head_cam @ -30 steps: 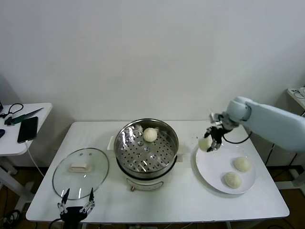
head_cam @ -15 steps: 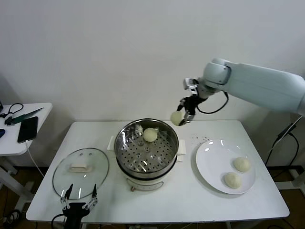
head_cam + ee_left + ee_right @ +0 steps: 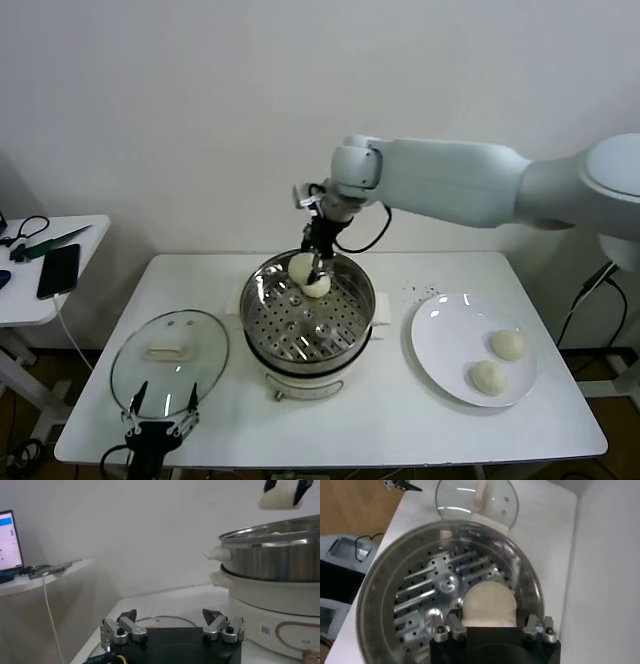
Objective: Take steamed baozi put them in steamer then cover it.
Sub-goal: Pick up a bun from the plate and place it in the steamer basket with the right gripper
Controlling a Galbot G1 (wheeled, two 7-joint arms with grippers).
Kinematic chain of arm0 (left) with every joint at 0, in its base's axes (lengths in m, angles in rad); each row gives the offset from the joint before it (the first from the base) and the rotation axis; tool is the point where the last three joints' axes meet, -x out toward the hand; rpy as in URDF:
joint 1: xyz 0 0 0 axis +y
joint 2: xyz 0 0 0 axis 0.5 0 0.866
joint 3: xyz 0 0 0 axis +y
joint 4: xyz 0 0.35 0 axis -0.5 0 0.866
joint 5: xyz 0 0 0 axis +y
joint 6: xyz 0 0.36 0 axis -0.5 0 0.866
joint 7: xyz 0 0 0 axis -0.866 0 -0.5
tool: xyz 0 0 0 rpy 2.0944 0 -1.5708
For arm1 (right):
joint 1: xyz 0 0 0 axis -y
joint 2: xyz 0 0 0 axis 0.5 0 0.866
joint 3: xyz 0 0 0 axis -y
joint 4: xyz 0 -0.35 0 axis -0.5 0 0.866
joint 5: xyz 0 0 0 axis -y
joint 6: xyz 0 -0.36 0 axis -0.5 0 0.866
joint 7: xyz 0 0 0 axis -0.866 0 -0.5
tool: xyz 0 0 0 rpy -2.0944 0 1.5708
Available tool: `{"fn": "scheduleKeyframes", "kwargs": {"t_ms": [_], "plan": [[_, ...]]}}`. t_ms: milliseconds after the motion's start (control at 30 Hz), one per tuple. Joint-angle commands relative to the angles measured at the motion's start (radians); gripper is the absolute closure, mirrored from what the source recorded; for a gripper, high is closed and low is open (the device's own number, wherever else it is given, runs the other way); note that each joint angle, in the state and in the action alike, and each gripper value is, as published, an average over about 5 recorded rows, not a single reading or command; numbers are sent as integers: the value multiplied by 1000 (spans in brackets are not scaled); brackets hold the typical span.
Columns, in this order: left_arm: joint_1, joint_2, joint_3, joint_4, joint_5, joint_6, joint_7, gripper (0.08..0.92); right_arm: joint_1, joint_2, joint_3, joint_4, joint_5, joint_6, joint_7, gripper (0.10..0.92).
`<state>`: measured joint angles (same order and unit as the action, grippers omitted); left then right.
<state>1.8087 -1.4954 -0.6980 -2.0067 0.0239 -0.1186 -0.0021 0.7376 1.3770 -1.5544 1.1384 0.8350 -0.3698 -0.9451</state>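
Head view, right gripper (image 3: 311,266): fingers pinch a baozi (image 3: 301,267) just above the steamer (image 3: 262,322), over its far side
Bun inside: a second baozi (image 3: 318,284) lies on the steamer floor, right by the held one
Risk: released here, the held bun may land on the other and roll or dent
Left gripper (image 3: 160,411): idle, fingers spread, near the cover (image 3: 206,357) beside the steamer
Looks: smooth, cream-white, round, soft

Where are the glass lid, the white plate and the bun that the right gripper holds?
glass lid (image 3: 168,352): head view, on its white handle.
white plate (image 3: 445,340): head view, on its bare surface.
held bun (image 3: 300,267): head view, on its side, above the steamer.
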Motion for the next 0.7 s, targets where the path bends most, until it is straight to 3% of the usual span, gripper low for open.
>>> {"fn": "scheduleKeyframes", "kwargs": {"t_ms": [33, 500, 700], "plan": [[8, 6, -2, 3, 0, -4, -2, 177, -89, 132, -21, -52, -20, -10, 16, 330], [6, 0, -6, 9, 2, -4, -3, 177, -164, 169, -16, -120, -69, 3, 15, 317], [5, -1, -5, 15, 0, -6, -5, 177, -169, 159, -2, -128, -104, 10, -9, 227]]}}
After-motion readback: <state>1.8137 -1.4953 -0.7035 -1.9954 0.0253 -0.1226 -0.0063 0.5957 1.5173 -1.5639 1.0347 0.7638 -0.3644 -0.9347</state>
